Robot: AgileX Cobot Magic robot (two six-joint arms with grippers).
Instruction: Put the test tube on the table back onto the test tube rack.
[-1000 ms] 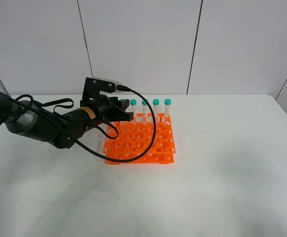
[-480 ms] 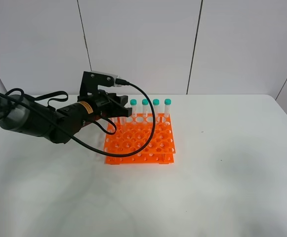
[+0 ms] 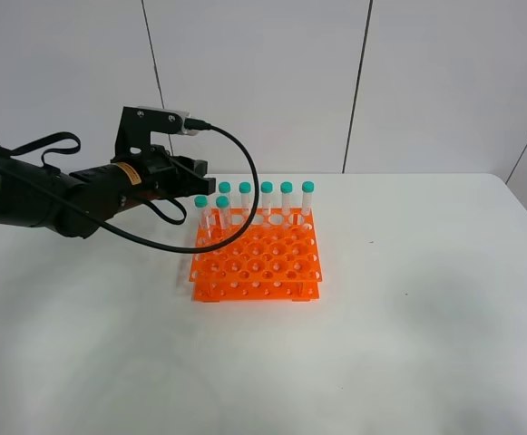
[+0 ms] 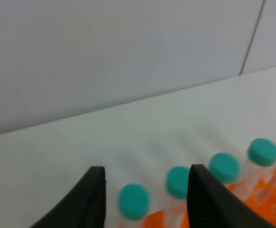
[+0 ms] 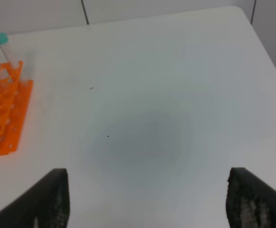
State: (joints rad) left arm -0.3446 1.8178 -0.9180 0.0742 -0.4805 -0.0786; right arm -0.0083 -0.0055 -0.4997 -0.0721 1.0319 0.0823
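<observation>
The orange test tube rack (image 3: 256,256) stands mid-table. Several teal-capped tubes stand upright along its rear rows; the leftmost two are at the rear left corner (image 3: 200,213) and just right of it (image 3: 222,210). I cannot tell which of them is the task's test tube; none lies on the table (image 3: 408,317). My left gripper (image 3: 204,174) hovers above and behind that corner, open and empty. In the left wrist view (image 4: 147,168) its jaws frame the teal caps (image 4: 134,201) below. My right gripper (image 5: 147,171) is open and empty over bare table.
White wall panels rise behind the table's far edge. The left arm's black cable (image 3: 245,195) loops over the rack's left side. The right wrist view shows the rack's right end (image 5: 2,118) with two tubes, one cut off by the left edge.
My left gripper has lifted and drawn back to the left, away from the rack. Two tubes at the rack's rear left, hidden before, now show.
</observation>
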